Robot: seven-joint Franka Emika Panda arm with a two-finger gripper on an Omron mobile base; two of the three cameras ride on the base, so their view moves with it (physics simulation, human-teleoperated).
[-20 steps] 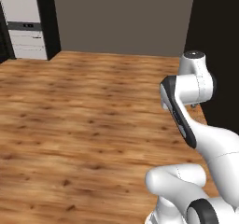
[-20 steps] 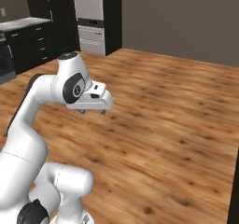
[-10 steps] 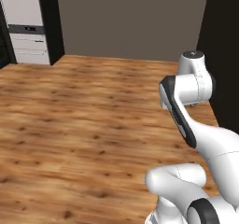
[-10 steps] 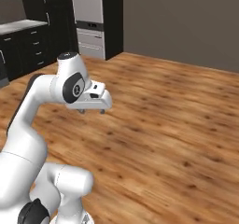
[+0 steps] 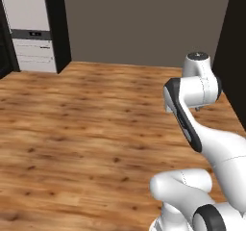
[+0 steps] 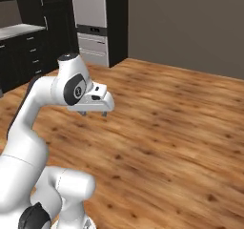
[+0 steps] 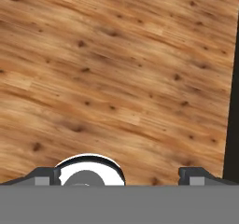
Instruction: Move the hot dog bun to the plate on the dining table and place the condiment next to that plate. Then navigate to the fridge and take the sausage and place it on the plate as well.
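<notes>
My gripper hangs open and empty over the bare wooden floor, held close in front of the arm's upper joint. In the hand view its two dark fingertips stand far apart with floor planks and a round white-and-black part between them. The hot dog bun, the plate, the dining table, the condiment and the sausage are out of view. I cannot tell whether any of the dark units around is the fridge.
A tall pale appliance with drawers stands in black cabinetry at the far left. Black drawer units with a pale counter run along the left. A grey wall closes the back; a black panel rises at the right.
The whole picture has shifted a little, so the base has moved over the floor. The arm keeps the same pose and the gripper stays open.
</notes>
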